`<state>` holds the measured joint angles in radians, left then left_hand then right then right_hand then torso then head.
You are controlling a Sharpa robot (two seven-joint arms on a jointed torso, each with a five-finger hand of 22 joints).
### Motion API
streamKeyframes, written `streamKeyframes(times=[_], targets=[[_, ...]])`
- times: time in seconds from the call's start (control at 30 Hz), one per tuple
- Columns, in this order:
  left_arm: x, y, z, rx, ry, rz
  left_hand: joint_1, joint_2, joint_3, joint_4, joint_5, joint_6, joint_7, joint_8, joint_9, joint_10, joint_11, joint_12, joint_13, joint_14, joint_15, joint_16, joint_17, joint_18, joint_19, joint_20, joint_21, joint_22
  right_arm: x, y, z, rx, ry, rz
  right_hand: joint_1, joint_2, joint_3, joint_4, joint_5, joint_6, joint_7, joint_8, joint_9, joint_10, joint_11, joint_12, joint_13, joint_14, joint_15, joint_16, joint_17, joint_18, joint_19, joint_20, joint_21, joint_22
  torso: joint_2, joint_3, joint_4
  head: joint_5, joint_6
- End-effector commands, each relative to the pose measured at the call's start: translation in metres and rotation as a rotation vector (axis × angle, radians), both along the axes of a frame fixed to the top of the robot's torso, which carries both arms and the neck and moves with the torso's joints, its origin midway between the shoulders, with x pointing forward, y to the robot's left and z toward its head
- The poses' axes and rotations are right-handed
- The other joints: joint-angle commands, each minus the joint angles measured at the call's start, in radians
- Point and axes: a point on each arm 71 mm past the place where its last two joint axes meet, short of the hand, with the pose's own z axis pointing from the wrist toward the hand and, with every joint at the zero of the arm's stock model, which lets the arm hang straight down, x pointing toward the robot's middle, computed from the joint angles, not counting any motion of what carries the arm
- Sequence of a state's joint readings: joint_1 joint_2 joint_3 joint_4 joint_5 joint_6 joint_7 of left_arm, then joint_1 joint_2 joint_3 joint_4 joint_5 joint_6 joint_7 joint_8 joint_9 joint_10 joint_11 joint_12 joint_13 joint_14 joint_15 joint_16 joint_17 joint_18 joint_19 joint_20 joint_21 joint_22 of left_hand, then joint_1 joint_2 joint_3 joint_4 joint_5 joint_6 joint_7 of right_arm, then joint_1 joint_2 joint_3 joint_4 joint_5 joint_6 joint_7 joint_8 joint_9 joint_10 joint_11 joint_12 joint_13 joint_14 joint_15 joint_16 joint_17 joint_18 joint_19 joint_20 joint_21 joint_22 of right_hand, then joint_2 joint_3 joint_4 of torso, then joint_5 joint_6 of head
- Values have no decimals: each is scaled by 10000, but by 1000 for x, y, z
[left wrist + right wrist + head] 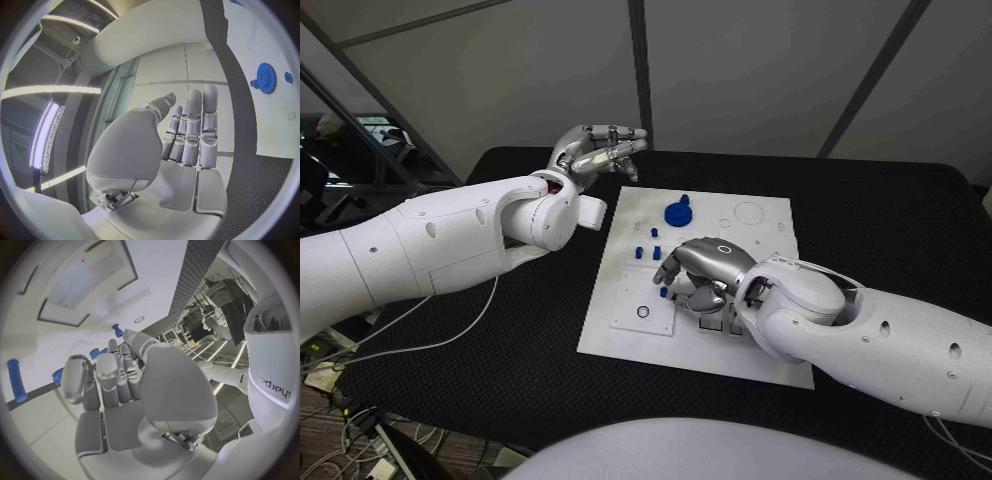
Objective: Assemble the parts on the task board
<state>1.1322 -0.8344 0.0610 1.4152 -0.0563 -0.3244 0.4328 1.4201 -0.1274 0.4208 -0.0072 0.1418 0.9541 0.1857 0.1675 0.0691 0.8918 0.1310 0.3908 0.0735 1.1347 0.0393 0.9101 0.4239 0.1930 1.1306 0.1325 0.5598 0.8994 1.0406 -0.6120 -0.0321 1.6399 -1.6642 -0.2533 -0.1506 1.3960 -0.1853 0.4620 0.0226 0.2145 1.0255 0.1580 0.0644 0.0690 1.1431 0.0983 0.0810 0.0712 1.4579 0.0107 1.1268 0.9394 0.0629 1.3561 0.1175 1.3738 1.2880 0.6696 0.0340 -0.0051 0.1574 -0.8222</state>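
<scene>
Blue gear (pixel 678 212) stands on the task board (pixel 625 335) beyond the right hand (pixel 697 270).

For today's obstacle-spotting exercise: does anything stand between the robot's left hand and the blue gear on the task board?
Nothing visible does. The left hand hovers off the board's far left corner, holding nothing, and bare white board lies between it and the blue gear. The right hand works nearer the robot, clear of that path.
</scene>
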Motion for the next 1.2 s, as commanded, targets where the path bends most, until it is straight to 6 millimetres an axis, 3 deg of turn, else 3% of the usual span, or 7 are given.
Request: streamKeyframes(times=[0.03, 0.4, 0.6, 0.83, 1.0, 1.1, 1.2], targets=[[0, -1, 1, -63, -16, -96, 24, 65, -23, -58, -53, -37, 54, 59, -16, -35, -6, 69, -10, -72, 3, 50, -9, -111, -67, -20, -58, 1, 1, 0, -1, -86, 161, 46, -55, 32, -31, -9, 65, 51, 26, 50, 16, -6, -12, 41, -17, -21, -6, -37, -10, 114, -46, 3, -17, -3, -1, -1, 6, 11, -1], [1, 1, 1, -36, 23, -58, 38, 74, -21, -68, -51, -38, 53, 64, -15, -42, -5, 76, -11, -81, 3, 57, -15, -109, -72, -20, -56, 4, -1, 1, -1, -112, 203, 105, -27, 101, -33, -41, 84, 294, 31, 138, 61, 158, -43, 213, -2, 23, -24, 29, 49, 85, 58, -7, 53, 105, 3, 6, -3, 21, -10], [1, 2, 0, -22, 45, -39, 41, 74, -22, -71, -52, -39, 53, 65, -15, -49, -4, 77, -13, -83, 3, 60, -17, -109, -74, -20, -55, 5, 1, -4, 4, 419, -223, -228, -69, -18, -94, -73, 81, 76, 100, -1, 4, -132, 36, 136, -63, -66, 26, -175, -232, 146, -141, 12, -147, -157, -2, 18, -10, -33, 49], [2, 3, 0, -6, 62, -19, 41, 74, -22, -71, -52, -39, 53, 65, -15, -49, -4, 77, -13, -83, 3, 60, -17, -109, -74, -20, -55, 5, 1, -24, 11, 901, -540, -668, -120, -76, -151, -65, 81, -72, 122, -8, -12, -281, 75, 136, -66, -238, 62, -583, -774, 235, -421, 50, -426, -516, -26, 5, -24, -306, 257], [1, 5, -1, 4, 73, -20, 41, 74, -22, -71, -52, -39, 53, 65, -15, -49, -4, 77, -13, -83, 3, 60, -17, -109, -74, -20, -55, 5, 13, -54, 24, 667, -193, -1387, -266, -122, -271, 25, 54, -13, 105, 29, 8, -264, 62, 213, -56, -250, 62, -613, -806, 239, -435, 61, -464, -540, -25, -18, -17, -531, 426], [1, 5, 0, 2, 78, -38, 43, 73, -24, -74, -52, -40, 54, 66, -15, -54, -4, 78, -14, -86, 4, 63, -19, -108, -75, -20, -55, 6, 22, -77, 33, 244, -67, -1928, -550, -304, -689, 189, 155, -292, 125, -27, -29, -494, 82, 205, -66, -327, 90, -810, -1067, 292, -607, 82, -668, -782, -6, -20, -7, -687, 556], [0, 4, 0, -12, 79, -79, 47, 70, -28, -81, -53, -43, 54, 69, -15, -64, -2, 80, -16, -91, 5, 68, -23, -108, -78, -20, -53, 7, 29, -97, 38, -162, -77, -2374, -549, -313, -1245, 290, 223, -416, 94, 8, -8, -708, 67, 298, -56, -388, 89, -959, -1280, 335, -739, 90, -851, -982, -6, -23, -28, -810, 626]])
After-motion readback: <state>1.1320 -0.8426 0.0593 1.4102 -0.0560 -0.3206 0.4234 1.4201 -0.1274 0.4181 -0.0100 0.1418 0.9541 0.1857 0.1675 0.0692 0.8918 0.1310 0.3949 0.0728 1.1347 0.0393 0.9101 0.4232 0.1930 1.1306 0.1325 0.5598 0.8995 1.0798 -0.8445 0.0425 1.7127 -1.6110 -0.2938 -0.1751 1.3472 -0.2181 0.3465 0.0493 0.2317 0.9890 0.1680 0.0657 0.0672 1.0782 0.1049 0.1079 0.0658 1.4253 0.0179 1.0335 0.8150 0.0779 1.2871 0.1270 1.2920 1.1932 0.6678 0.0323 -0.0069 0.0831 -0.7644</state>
